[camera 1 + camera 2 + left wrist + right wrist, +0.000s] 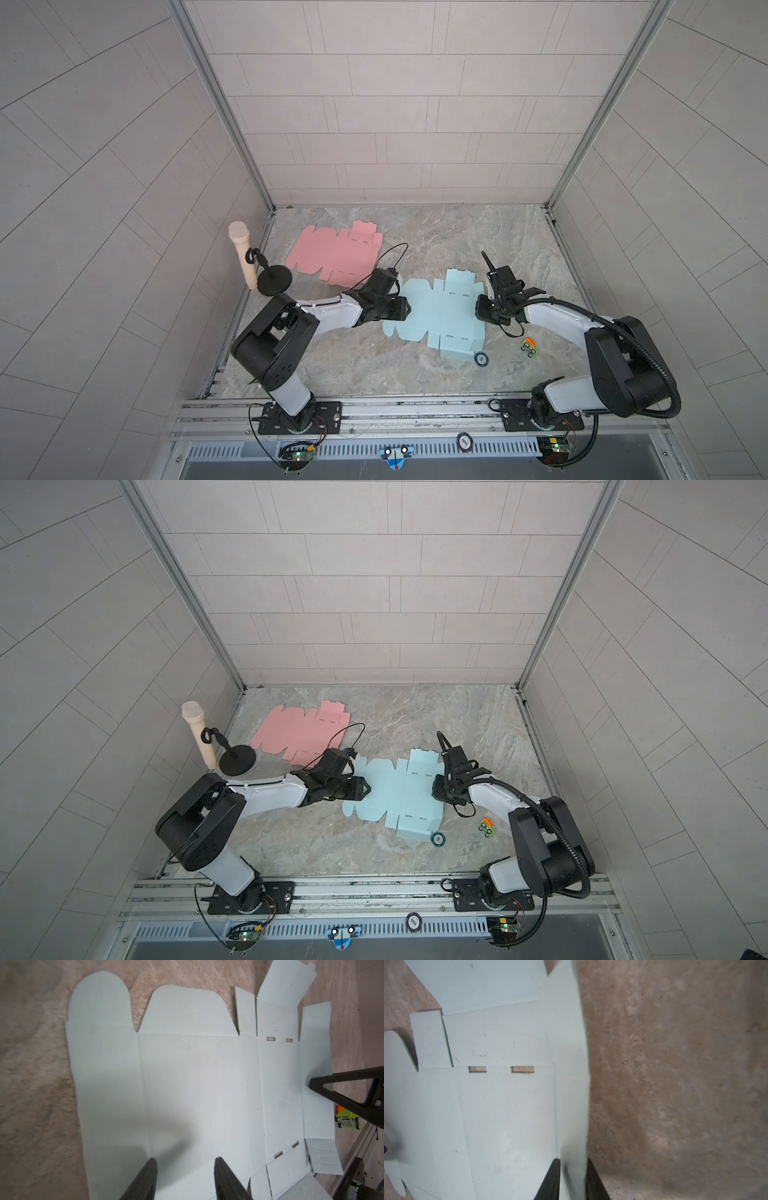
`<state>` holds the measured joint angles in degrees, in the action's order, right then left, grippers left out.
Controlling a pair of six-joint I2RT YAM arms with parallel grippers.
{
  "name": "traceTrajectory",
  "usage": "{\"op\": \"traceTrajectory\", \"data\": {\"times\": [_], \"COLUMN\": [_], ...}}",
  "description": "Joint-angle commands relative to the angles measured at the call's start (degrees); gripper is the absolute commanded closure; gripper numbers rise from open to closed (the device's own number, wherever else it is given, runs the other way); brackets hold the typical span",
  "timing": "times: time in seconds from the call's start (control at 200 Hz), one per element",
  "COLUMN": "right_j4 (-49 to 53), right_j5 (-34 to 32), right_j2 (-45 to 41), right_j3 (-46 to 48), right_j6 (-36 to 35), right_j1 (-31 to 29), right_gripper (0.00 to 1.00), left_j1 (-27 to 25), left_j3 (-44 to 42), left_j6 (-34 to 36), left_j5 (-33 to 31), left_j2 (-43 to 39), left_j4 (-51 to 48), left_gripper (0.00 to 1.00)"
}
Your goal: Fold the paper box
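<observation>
Left gripper (pixel 185 1160): fingers spread over the left panel of the pale blue flat paper box blank (pixel 440 316), which lies mid-worktop (pixel 457 241). Right gripper (pixel 572 1159): slightly parted, astride the blank's raised right flap. A small round disc (pixel 481 358) touches its near corner. A green toy car (pixel 529 347) sits nearby. A pink flat paper blank (pixel 336 257) lies behind.
</observation>
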<state>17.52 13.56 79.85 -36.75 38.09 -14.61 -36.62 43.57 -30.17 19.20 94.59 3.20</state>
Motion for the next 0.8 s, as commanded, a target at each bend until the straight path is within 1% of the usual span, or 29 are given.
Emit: {"op": "traceTrajectory", "data": {"times": [0.0,0.025,0.15,0.38,0.516,0.796], "right_j4": [-2.46,-2.68,-4.25,-9.86,-10.64,-8.04], "right_j5": [0.09,0.18,2.08,6.5,6.92,5.87], "right_j2": [-3.13,-3.64,-5.2,-5.02,-6.01,-8.09], "right_j3": [0.93,2.73,5.04,8.78,9.33,8.96], "right_j6": [3.73,4.25,6.05,9.12,9.64,7.99], "right_j1": [1.0,1.27,2.63,3.59,3.56,3.62], "right_gripper": [0.73,0.72,0.72,0.75,0.78,0.86], "left_j1": [0.15,0.14,0.12,0.15,0.15,0.15], "left_j3": [-0.99,-1.02,-1.12,-1.73,-2.16,-2.52], "left_j6": [-0.39,-0.37,-0.41,-0.68,-0.72,-0.96], "left_j5": [-0.21,-0.22,-0.3,-0.21,-0.04,0.13], "left_j2": [0.78,0.78,0.76,0.53,0.27,-0.17], "left_j4": [0.87,0.91,1.04,1.63,1.85,2.16], "left_gripper": [0.52,0.52,0.52,0.52,0.52,0.53]}}
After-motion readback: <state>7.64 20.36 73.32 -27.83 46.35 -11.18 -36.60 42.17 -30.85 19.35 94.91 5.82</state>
